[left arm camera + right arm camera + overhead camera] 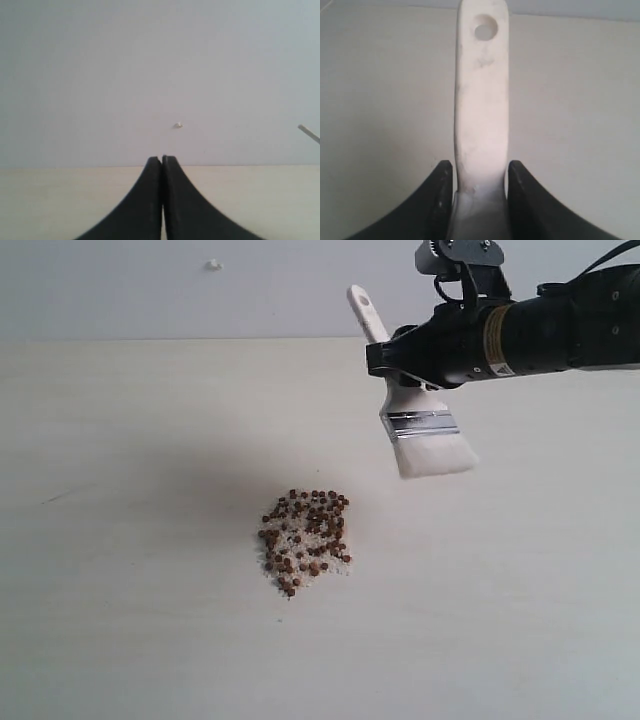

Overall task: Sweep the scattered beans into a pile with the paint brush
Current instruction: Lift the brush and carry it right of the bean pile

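Clustering round reddish-brown beans (305,538)

A yellow label (493,342) sits on the black wrist of the right arm (570,328). Its print is too small to read. No other writing can be read.

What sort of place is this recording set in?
Likely a robotics test bench, not a home: a plain pale tabletop, a plain grey wall, and a pile of beans, with the right hand holding a paint brush above the table.
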Robot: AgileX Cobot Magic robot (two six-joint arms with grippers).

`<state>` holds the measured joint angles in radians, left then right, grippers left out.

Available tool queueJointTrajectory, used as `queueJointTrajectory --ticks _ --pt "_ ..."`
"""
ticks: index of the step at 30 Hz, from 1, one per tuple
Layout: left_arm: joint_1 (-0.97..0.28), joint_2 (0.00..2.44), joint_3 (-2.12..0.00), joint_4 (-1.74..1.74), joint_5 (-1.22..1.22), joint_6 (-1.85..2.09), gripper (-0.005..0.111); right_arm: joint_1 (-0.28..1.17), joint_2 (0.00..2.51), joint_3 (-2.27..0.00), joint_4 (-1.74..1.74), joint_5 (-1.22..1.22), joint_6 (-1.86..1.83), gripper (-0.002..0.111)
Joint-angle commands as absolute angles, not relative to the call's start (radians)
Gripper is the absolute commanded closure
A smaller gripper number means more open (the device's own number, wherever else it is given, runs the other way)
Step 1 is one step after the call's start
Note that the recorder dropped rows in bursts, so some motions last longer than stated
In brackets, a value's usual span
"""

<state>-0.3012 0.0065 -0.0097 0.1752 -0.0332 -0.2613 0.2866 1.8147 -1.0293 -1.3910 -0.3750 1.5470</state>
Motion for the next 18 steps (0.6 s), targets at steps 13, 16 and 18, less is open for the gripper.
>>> queueJointTrajectory --ticks 13,16,18 --pt "-0.299 0.000 -0.016 0.170 -0.041 -0.258 0.107 0.367 1.879 -0.945 -1.708 -0.148 2.030 0.108" --pt "-0.299 0.000 -0.016 0.170 -0.041 -0.258 0.107 0.367 1.884 -0.924 -1.704 -0.121 2.044 0.108" --pt "-0.299 0.000 -0.016 0.170 -0.041 -0.258 0.107 0.367 1.889 -0.912 -1.712 -0.121 2.044 0.108"
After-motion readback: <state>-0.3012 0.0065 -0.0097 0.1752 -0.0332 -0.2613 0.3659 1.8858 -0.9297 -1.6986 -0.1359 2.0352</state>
